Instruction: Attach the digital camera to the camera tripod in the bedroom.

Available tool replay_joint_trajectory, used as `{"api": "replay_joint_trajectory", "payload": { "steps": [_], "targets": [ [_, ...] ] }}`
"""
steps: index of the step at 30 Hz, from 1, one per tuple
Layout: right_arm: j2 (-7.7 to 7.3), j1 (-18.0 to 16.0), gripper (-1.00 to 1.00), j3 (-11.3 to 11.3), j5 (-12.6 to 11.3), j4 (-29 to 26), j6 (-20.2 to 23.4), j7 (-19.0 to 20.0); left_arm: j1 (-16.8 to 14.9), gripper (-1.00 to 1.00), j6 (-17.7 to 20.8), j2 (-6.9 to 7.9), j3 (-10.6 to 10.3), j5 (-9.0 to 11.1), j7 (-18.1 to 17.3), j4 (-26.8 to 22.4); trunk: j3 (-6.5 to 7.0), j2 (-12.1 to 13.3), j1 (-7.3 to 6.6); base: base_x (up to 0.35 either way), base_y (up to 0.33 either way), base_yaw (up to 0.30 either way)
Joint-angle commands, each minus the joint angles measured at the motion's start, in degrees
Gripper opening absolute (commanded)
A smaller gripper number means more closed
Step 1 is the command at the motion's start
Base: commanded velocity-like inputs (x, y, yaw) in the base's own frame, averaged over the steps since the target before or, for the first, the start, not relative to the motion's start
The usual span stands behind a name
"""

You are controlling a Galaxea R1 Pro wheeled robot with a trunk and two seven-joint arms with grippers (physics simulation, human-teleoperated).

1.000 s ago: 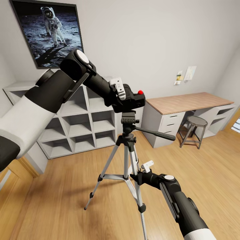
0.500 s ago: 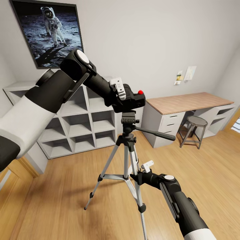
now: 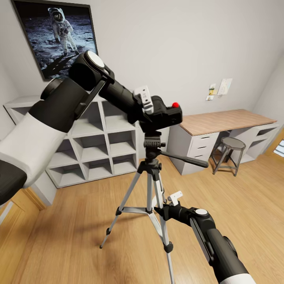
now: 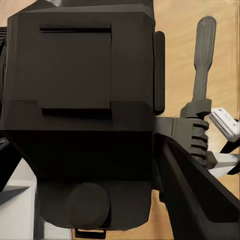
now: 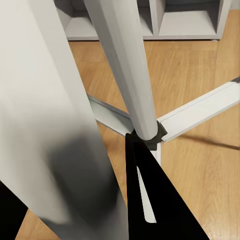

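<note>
We've got the digital camera (image 3: 165, 115) clamped in our left gripper (image 3: 152, 112), hovering at twelve o'clock over the camera tripod (image 3: 152, 173) head. Right gripper (image 3: 167, 205) grasps a leg. Off-centre lowering could topple it.

Open floor (image 3: 71, 236) surrounds the camera tripod (image 3: 152, 185); its pan handle (image 3: 185, 159) juts rightward.

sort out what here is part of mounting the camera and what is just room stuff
Part of the job:
digital camera, held in the left gripper
camera tripod
right gripper, at the tripod's legs

Just lying about:
astronaut picture
cube shelf
desk
stool
wall notes
</note>
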Motion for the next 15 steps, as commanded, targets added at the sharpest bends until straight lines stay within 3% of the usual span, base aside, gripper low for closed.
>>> {"api": "replay_joint_trajectory", "payload": {
  "steps": [1,9,15],
  "targets": [
    [-0.02,-0.02,-1.0,-0.03,0.87,0.29,0.48,0.5,-0.08,-1.0,0.29,-0.08,0.3,-0.63,-0.75,-0.15,-0.13,-0.1,0.04,0.0,0.0,0.0],
    [-0.16,0.0,-1.0,0.02,0.6,0.26,0.44,0.51,-0.1,-1.0,0.34,-0.45,2.85,-0.78,-3.04,0.35,-0.13,-0.1,0.04,0.0,0.0,0.0],
    [-0.15,0.0,-1.0,0.03,0.56,0.27,0.43,0.45,-1.17,-1.0,0.48,0.08,4.75,-2.41,-4.86,1.59,-0.13,-0.1,0.04,0.0,0.0,0.0]
  ]
}}
